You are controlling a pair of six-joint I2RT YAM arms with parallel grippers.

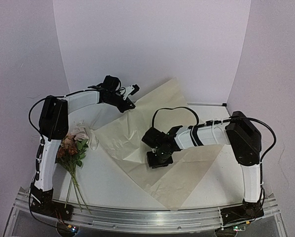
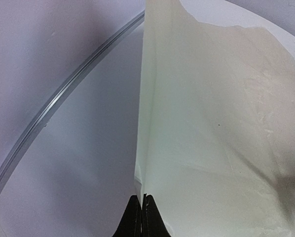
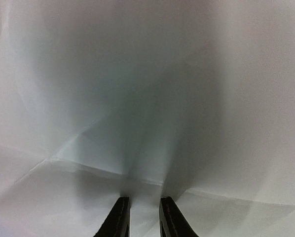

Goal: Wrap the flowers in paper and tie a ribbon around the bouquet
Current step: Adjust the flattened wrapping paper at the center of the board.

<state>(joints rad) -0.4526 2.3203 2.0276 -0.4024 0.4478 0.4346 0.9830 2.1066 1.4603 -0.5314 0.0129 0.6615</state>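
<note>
Paper [image 1: 132, 136] of a pale tan lies spread corner-wise over the middle of the white table [image 1: 105, 182]. One corner points to the far wall and another to the near edge. Creases cross it.

Far on the left side, the left hand [image 1: 128, 102] sits at the paper's far left edge. In the left wrist view the left hand [image 2: 143, 213] is pressed fully together, with the paper [image 2: 211, 123] nipped between its tips. From there the sheet rises as a steep fold, lifted off the table [image 2: 78, 163] on that side.

The right hand [image 1: 157, 160] points down onto the sheet near its middle, the right arm reaching in from the right. In the right wrist view the right hand [image 3: 141, 219] has its two dark fingers [image 3: 119, 219] a narrow gap apart. The tips are at the paper [image 3: 152, 98], whose creases run toward that gap. I cannot tell whether a fold sits between them.

The flowers [image 1: 73, 145] lie on the table just left of the paper, beside the left arm. Their heads point away and their thin green stems trail to the near edge. A thin pale strand that looks like the ribbon [image 1: 93, 138] curls just right of the flower heads, between them and the sheet.
</note>
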